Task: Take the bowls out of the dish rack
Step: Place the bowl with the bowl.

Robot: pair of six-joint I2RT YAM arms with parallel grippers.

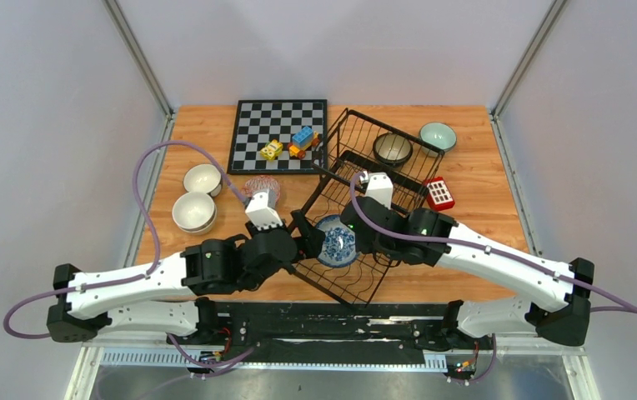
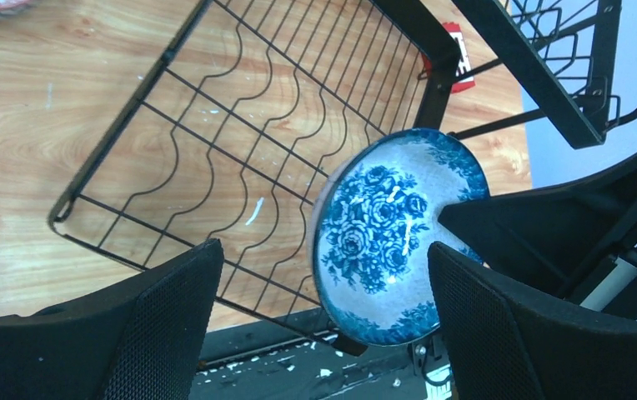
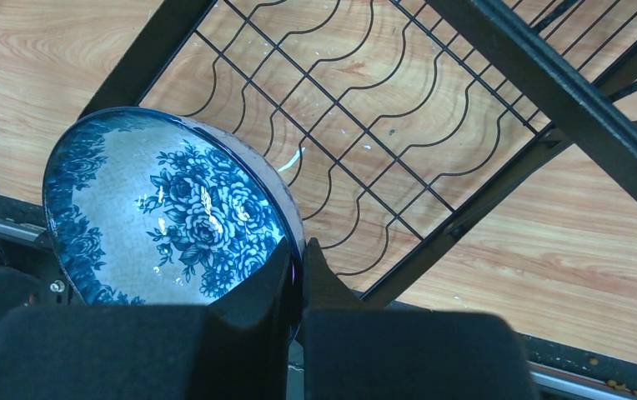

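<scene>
My right gripper (image 3: 298,254) is shut on the rim of a blue-and-white patterned bowl (image 3: 148,208) and holds it tilted over the near corner of the black wire dish rack (image 1: 357,287). The left gripper (image 2: 323,250) stands open, with that bowl (image 2: 382,233) partly between its fingers and close to the right one. From above, the bowl (image 1: 336,242) hangs between the left gripper (image 1: 307,233) and the right gripper (image 1: 355,237). A dark bowl (image 1: 393,148) sits in the rack's far end.
A mint bowl (image 1: 438,136) stands on the table beyond the rack. Two beige bowls (image 1: 203,178) (image 1: 194,212) and a red-patterned one (image 1: 263,188) stand at the left. A chessboard (image 1: 278,133) with toy blocks (image 1: 303,140) lies at the back. A red block (image 1: 439,193) lies right of the rack.
</scene>
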